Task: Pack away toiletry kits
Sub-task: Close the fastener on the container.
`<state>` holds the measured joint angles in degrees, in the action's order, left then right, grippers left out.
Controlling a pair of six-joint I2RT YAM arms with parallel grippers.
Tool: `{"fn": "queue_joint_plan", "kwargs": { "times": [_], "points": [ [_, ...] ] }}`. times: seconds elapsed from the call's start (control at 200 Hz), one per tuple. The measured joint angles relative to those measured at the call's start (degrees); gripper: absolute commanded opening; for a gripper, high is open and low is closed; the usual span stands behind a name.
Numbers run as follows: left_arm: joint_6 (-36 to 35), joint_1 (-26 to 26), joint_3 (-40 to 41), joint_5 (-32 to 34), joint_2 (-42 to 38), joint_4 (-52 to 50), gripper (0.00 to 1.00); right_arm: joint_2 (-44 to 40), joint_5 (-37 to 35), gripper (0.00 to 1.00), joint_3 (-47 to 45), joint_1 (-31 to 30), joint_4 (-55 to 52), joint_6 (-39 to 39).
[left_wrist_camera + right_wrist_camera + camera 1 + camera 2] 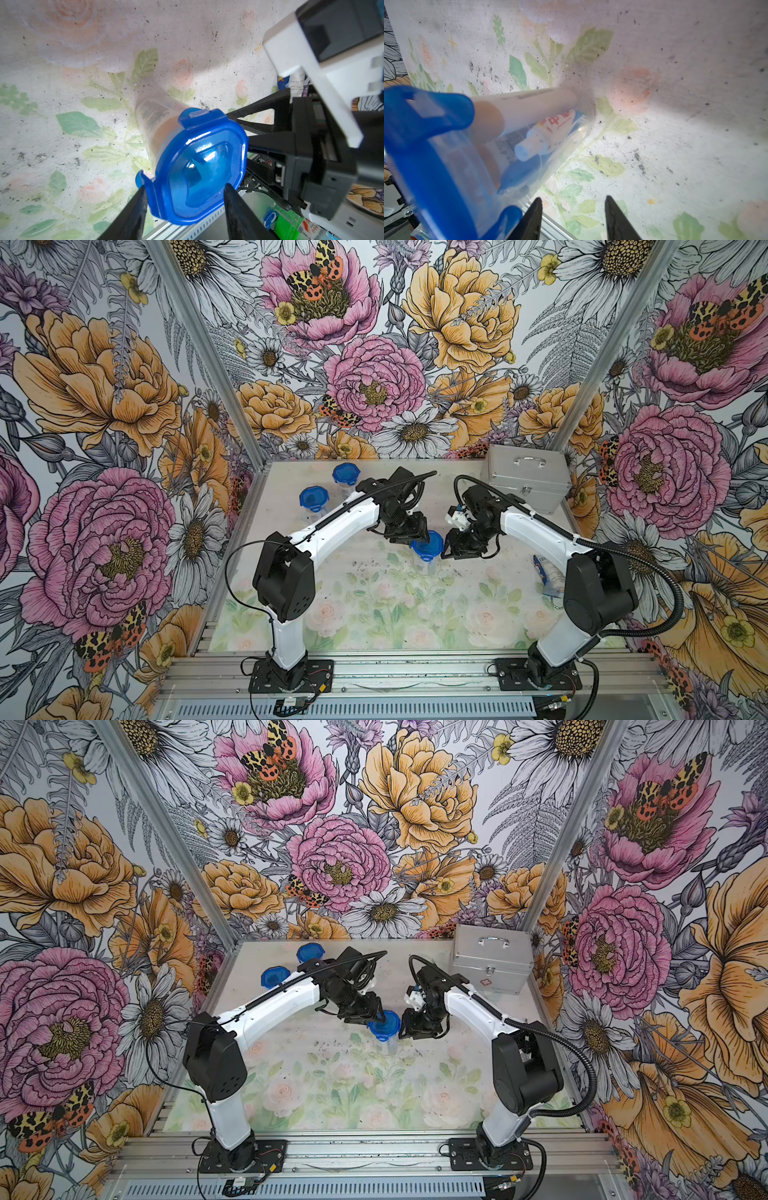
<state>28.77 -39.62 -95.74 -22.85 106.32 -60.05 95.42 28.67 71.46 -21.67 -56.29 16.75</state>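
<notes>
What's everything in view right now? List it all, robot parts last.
Centre cup: one, clear with blue lid, mid-table between the arms.
White bottle: one, inside centre cup.
Toothpaste tube: one, white with red print, inside centre cup.
Back cups: two, clear with blue lids, back left.
Metal case: one, silver, back right, shut.
Packets: count unclear, blue and white, right edge.
Table: one, faded floral.
Left arm: white and black, jaws apart at centre cup's lid.
Right arm: white and black, jaws apart, empty, beside that cup.
</notes>
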Motion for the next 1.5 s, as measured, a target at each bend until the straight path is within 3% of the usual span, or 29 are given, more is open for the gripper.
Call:
{"fn": "queue_joint_plan", "kwargs": {
  "times": [0.625,1.061,1.496],
  "points": [
    [5.5,-1.8,2.2,3.4,-0.6,2.4,0.47,0.0,-0.7,0.49,0.0,0.5,0.2,0.2],
    [7.4,-2.3,3.1,4.8,-1.4,3.2,0.50,0.0,-0.6,0.49,0.0,0.5,0.7,0.2],
    [10.8,-1.8,6.1,1.6,-2.1,7.1,0.53,0.0,-1.0,0.49,-0.6,0.5,1.7,0.7]
  ]
}}
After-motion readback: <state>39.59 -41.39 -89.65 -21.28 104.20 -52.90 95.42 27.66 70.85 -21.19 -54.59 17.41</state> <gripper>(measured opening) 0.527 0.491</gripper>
